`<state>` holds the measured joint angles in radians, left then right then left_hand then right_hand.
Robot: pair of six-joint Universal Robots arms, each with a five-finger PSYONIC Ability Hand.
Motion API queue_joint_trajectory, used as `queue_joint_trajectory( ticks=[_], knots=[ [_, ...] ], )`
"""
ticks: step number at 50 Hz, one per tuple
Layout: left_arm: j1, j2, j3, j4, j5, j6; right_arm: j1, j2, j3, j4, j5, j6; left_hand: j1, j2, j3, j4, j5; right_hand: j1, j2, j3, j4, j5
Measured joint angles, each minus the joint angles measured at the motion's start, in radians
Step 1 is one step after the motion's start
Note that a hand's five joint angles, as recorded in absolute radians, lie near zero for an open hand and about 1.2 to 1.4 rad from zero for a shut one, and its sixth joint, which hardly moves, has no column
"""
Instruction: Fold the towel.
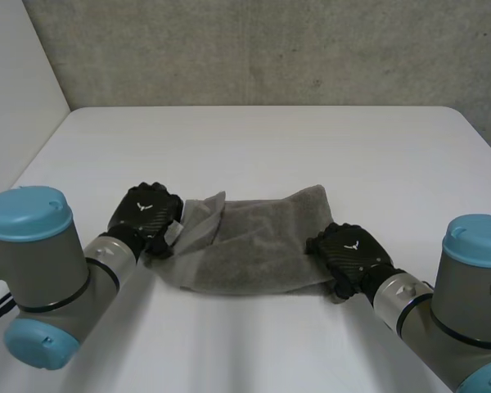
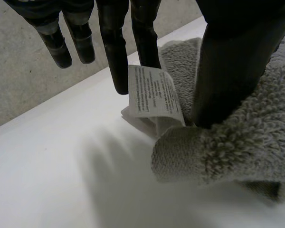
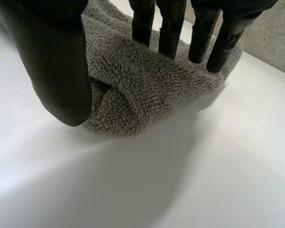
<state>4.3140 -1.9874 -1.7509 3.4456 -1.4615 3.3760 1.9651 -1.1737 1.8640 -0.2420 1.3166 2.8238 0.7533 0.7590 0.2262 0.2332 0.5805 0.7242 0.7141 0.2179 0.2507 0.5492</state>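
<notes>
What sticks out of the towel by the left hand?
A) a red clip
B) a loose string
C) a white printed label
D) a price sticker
C: a white printed label hangs from the towel corner, right beside the left hand.

place: lab-like test bench | cues: bare white table point(image 1: 254, 147); rough concrete wall point(image 1: 270, 49)
</notes>
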Motion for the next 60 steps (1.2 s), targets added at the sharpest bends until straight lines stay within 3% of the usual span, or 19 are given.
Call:
queue_joint_trajectory(
  ticks=[23, 39, 52, 56, 60],
  knots=[
    [0.031, 0.047, -0.076, -0.003, -0.006, 0.007, -0.003, -0.013, 0.021, -0.018, 0.014, -0.019, -0.005, -0.010, 0.000, 0.000, -0.007, 0.025, 0.023, 0.000, 0.000, 0.026],
    [0.003, 0.103, -0.070, 0.000, -0.011, -0.003, -0.008, -0.035, 0.030, -0.056, 0.010, 0.025, -0.081, -0.077, 0.000, 0.000, -0.096, 0.041, 0.051, 0.000, 0.000, 0.040],
    [0.018, 0.240, -0.150, -0.007, -0.003, -0.003, 0.072, -0.038, -0.009, -0.067, -0.003, 0.069, -0.132, -0.131, 0.000, 0.000, -0.156, 0.046, 0.055, 0.000, 0.000, 0.048],
    [0.024, 0.270, -0.169, -0.007, -0.001, -0.003, 0.087, -0.009, -0.025, -0.069, -0.002, 0.062, -0.132, -0.132, 0.000, 0.000, -0.160, 0.160, 0.164, 0.000, 0.000, 0.153],
    [0.022, 0.280, -0.178, -0.006, -0.001, -0.003, 0.086, 0.012, -0.033, -0.072, 0.000, 0.057, -0.132, -0.134, 0.000, 0.000, -0.161, 0.499, 0.505, 0.000, 0.000, 0.488]
  ],
)
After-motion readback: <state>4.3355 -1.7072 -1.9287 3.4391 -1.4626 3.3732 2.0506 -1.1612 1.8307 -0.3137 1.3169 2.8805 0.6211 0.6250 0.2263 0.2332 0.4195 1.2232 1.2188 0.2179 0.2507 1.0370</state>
